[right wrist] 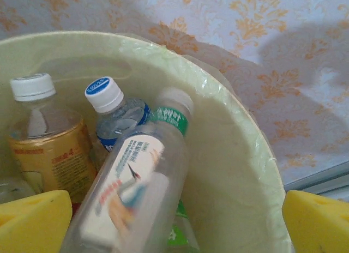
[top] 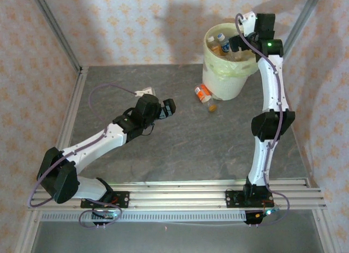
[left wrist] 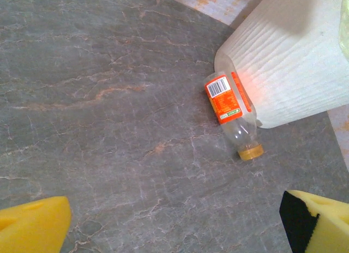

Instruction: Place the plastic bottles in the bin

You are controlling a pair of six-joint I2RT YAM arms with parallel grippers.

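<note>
Over the grey surface (top: 191, 149), my left hand (top: 167, 108) hangs empty, its yellow pads (left wrist: 34, 224) spread wide, facing an orange-labelled bottle (left wrist: 229, 103) that lies on its side against the foot of the bin (top: 223, 84). To take it cleanly, I would come down across the label, clear of the bin wall, and close at mid-body. Farther right, my right hand (top: 238, 44) hovers above the bin, also spread, over a green-banded bottle (right wrist: 136, 193), a blue-capped bottle (right wrist: 103, 94) and a white-capped amber bottle (right wrist: 43, 149). Anything deeper is hidden, and the label print is blurred.
</note>
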